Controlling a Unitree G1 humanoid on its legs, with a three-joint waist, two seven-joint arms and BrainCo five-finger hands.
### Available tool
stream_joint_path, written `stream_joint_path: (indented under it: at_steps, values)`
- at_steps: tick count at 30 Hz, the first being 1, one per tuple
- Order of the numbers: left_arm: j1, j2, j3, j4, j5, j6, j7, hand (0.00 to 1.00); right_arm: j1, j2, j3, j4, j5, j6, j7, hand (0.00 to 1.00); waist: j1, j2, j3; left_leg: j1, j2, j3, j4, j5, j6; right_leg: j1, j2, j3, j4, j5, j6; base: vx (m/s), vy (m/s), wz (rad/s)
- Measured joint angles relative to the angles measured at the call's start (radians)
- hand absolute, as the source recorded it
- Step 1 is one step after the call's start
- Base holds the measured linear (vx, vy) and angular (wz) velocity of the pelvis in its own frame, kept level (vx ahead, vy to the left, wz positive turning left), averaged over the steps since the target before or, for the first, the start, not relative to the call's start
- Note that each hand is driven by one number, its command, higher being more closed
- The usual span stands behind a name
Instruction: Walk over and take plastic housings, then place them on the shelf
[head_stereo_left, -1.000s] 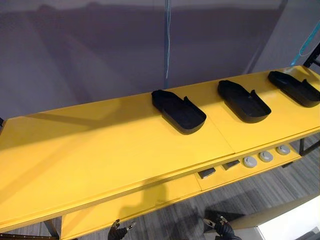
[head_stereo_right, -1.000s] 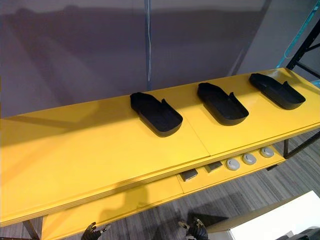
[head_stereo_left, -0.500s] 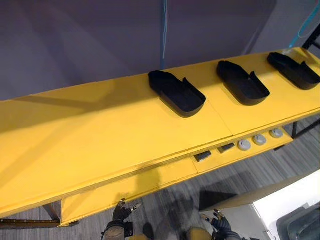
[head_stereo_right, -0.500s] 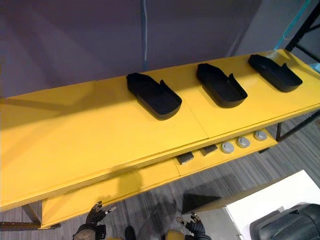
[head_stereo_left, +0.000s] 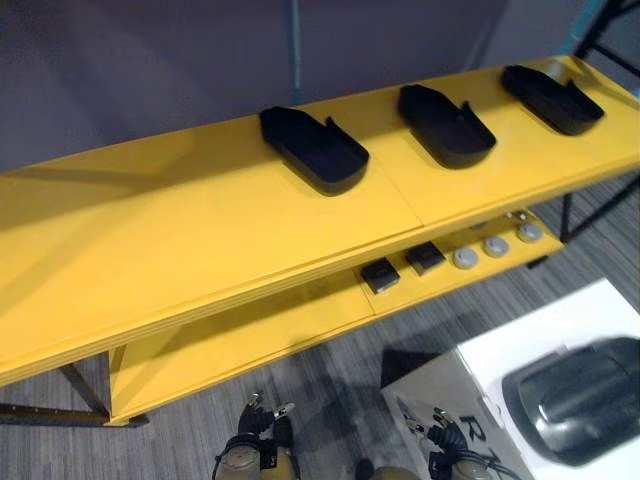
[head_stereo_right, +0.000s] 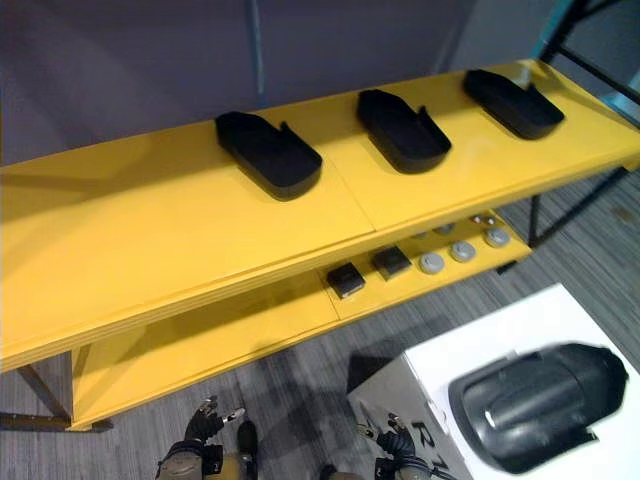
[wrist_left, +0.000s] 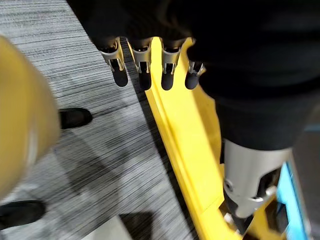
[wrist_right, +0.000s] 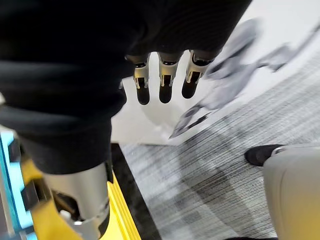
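The dark grey moulded plastic housing (head_stereo_right: 535, 405) lies on top of a white box (head_stereo_right: 500, 330) on the robot's right. The left eye view cuts it off at the frame edge, and the right eye view shows it whole. Three black tray-shaped plastic housings sit open side up, well apart in a row, on the top board of the long yellow shelf (head_stereo_left: 200, 240): one near the middle (head_stereo_left: 315, 152), one further right (head_stereo_left: 445, 127), and one by the far end (head_stereo_left: 552, 100), where the board runs out of frame. The top board overhangs the lower board (head_stereo_left: 250, 340) and hides its back part in shadow. At the lower board's front lie two small dark blocks (head_stereo_left: 380, 275) and three round grey discs (head_stereo_left: 495, 246). A small shiny bit behind the discs is too small to make out. The left hand (wrist_left: 143, 70) hangs low before the shelf over the grey striped floor (wrist_left: 90, 165), fingers straight and loose, holding nothing. The right hand (wrist_right: 165, 80) hangs the same way, empty, with the white box blurred beyond its fingers
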Motion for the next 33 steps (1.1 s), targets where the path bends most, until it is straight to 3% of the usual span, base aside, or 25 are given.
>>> stream_joint_path:
  at_steps: [3, 5, 6, 7, 8, 9, 10, 12, 14, 16, 18, 19, 20, 22, 24, 25, 26, 30, 33]
  values:
    - [0.001, 0.001, 0.013, 0.018, 0.003, 0.002, 0.004, 0.00, 0.012, 0.017, 0.001, -0.004, -0.001, 0.000, 0.001, 0.00, -0.006, 0.001, 0.000, 0.072, -0.022, 0.059, -0.053, -0.019, -0.016, -0.005, -0.009, 0.095, -0.024, -0.004, 0.004, -0.08, 0.141, -1.11]
    - [0.002, 0.012, 0.015, 0.030, 0.020, 0.005, 0.012, 0.00, 0.008, 0.024, 0.001, -0.004, 0.000, 0.000, 0.001, 0.00, -0.020, 0.002, -0.001, 0.109, -0.032, 0.108, -0.069, -0.038, -0.012, -0.015, -0.028, 0.096, -0.030, 0.000, -0.004, -0.03, 0.192, -1.33]
    - [0.000, 0.021, 0.015, 0.029, 0.021, 0.005, 0.019, 0.00, 0.004, 0.023, 0.002, -0.003, 0.000, 0.000, 0.001, 0.00, -0.022, 0.011, 0.001, 0.123, -0.019, 0.165, -0.081, -0.043, -0.013, -0.045, -0.064, 0.013, 0.004, 0.012, -0.022, -0.04, 0.160, -1.39]
    - [-0.002, 0.032, 0.017, 0.025, 0.021, 0.005, 0.023, 0.00, -0.008, 0.024, 0.007, 0.000, 0.000, 0.002, 0.000, 0.00, -0.022, 0.002, -0.004, 0.139, -0.010, 0.235, -0.081, -0.043, -0.014, -0.102, -0.117, -0.183, 0.097, 0.019, -0.035, -0.03, 0.117, -1.48]
    - [0.000, 0.040, 0.019, 0.025, 0.021, 0.006, 0.023, 0.00, -0.016, 0.023, 0.018, 0.001, 0.000, 0.002, 0.000, 0.00, -0.022, -0.009, -0.009, 0.148, -0.012, 0.270, -0.076, -0.047, -0.018, -0.118, -0.147, -0.301, 0.120, 0.035, -0.057, 0.01, 0.050, -1.57]
    - [-0.003, 0.043, 0.034, 0.026, 0.020, 0.011, 0.022, 0.00, -0.037, 0.016, 0.037, 0.001, -0.001, 0.002, 0.000, 0.00, -0.029, -0.003, -0.007, 0.163, -0.005, 0.312, -0.052, -0.076, -0.033, -0.111, -0.173, -0.427, 0.111, 0.059, -0.036, 0.05, 0.008, -1.69]
    - [-0.008, 0.047, 0.037, 0.028, 0.020, 0.011, 0.022, 0.00, -0.052, 0.009, 0.055, 0.003, -0.004, 0.001, 0.001, 0.00, -0.032, 0.020, -0.012, 0.166, 0.013, 0.304, -0.022, -0.095, -0.020, -0.095, -0.139, -0.444, 0.075, 0.076, -0.045, 0.08, -0.004, -1.46]
    - [-0.018, 0.054, 0.037, 0.030, 0.020, 0.011, 0.022, 0.00, -0.057, 0.010, 0.061, 0.008, -0.006, 0.001, 0.001, 0.00, -0.049, 0.024, -0.012, 0.173, 0.044, 0.314, 0.016, -0.093, -0.012, -0.073, -0.102, -0.418, 0.040, 0.088, -0.044, 0.09, -0.077, -0.80]
    - [-0.035, 0.059, 0.037, 0.029, 0.020, 0.008, 0.021, 0.00, -0.050, 0.010, 0.059, 0.019, -0.016, 0.000, 0.000, 0.00, -0.046, 0.025, -0.014, 0.179, 0.104, 0.329, 0.104, -0.110, -0.029, -0.025, -0.045, -0.383, -0.045, 0.123, -0.059, 0.15, -0.202, -0.87]
    - [-0.047, 0.055, 0.034, 0.039, 0.020, 0.008, 0.021, 0.00, -0.049, 0.000, 0.059, 0.025, -0.015, 0.000, -0.002, 0.00, -0.044, 0.035, -0.008, 0.171, 0.184, 0.329, 0.267, -0.142, -0.023, 0.022, 0.010, -0.321, -0.085, 0.136, -0.068, 0.12, -0.168, -0.96]
    - [-0.043, 0.038, 0.033, 0.054, 0.020, 0.008, 0.020, 0.00, -0.042, -0.011, 0.059, 0.035, -0.014, 0.000, -0.007, 0.00, -0.041, 0.041, -0.006, 0.143, 0.221, 0.283, 0.404, -0.152, -0.007, 0.051, 0.028, -0.258, -0.098, 0.138, -0.073, 0.06, -0.072, -0.86]
    - [-0.042, 0.027, 0.032, 0.057, 0.020, 0.008, 0.020, 0.00, -0.039, -0.016, 0.058, 0.035, -0.014, 0.000, -0.010, 0.00, -0.040, 0.046, -0.003, 0.139, 0.211, 0.241, 0.417, -0.182, -0.018, 0.056, 0.031, -0.238, -0.100, 0.138, -0.073, 0.07, 0.006, -1.04]
    - [-0.042, 0.007, 0.032, 0.070, 0.020, 0.008, 0.019, 0.00, -0.037, -0.034, 0.048, 0.038, -0.014, 0.000, -0.019, 0.00, -0.040, 0.059, 0.006, 0.127, 0.155, 0.122, 0.410, -0.248, -0.036, 0.072, 0.035, -0.190, -0.112, 0.141, -0.079, 0.06, 0.048, -0.84]
    - [-0.033, 0.004, 0.031, 0.074, 0.020, 0.008, 0.019, 0.00, -0.030, -0.034, 0.035, 0.045, -0.014, 0.000, -0.021, 0.00, -0.039, 0.060, 0.009, 0.126, 0.092, 0.021, 0.364, -0.272, -0.049, 0.092, 0.033, -0.144, -0.119, 0.142, -0.080, 0.06, 0.105, -0.85]
    - [-0.017, 0.005, 0.029, 0.083, 0.017, 0.008, 0.020, 0.00, -0.010, -0.034, 0.036, 0.056, -0.014, 0.000, -0.023, 0.00, -0.040, 0.073, 0.009, 0.132, 0.033, -0.088, 0.253, -0.266, -0.036, 0.116, 0.039, -0.099, -0.129, 0.145, -0.072, 0.06, 0.172, -0.80]
    - [-0.013, 0.005, 0.021, 0.094, 0.015, 0.008, 0.020, 0.00, -0.002, -0.039, 0.022, 0.053, -0.006, 0.000, -0.025, 0.00, -0.040, 0.101, 0.004, 0.130, 0.036, -0.114, 0.170, -0.196, -0.021, 0.108, 0.064, -0.082, -0.134, 0.144, -0.060, 0.01, 0.153, -0.64]
    - [-0.016, 0.011, 0.022, 0.102, 0.015, 0.009, 0.020, 0.00, -0.001, -0.035, 0.012, 0.062, -0.003, 0.001, -0.027, 0.00, -0.038, 0.105, 0.005, 0.140, 0.040, -0.099, 0.177, -0.192, -0.006, 0.115, 0.064, -0.065, -0.133, 0.140, -0.052, 0.03, 0.187, -0.50]
    - [-0.013, 0.031, 0.023, 0.118, 0.015, 0.010, 0.022, 0.00, 0.036, -0.007, -0.052, 0.040, 0.007, -0.001, -0.038, 0.00, -0.040, 0.077, -0.018, 0.206, -0.023, -0.067, 0.034, -0.142, 0.026, 0.145, 0.003, -0.060, -0.187, 0.155, -0.016, 0.09, 0.147, -0.07]
    - [0.004, 0.041, 0.038, 0.129, 0.015, 0.013, 0.023, 0.00, 0.051, 0.004, -0.095, 0.033, 0.024, -0.002, -0.046, 0.00, -0.039, 0.076, -0.023, 0.247, -0.036, -0.049, -0.026, -0.123, 0.027, 0.156, -0.008, -0.058, -0.202, 0.155, -0.009, 0.12, 0.051, -0.11]
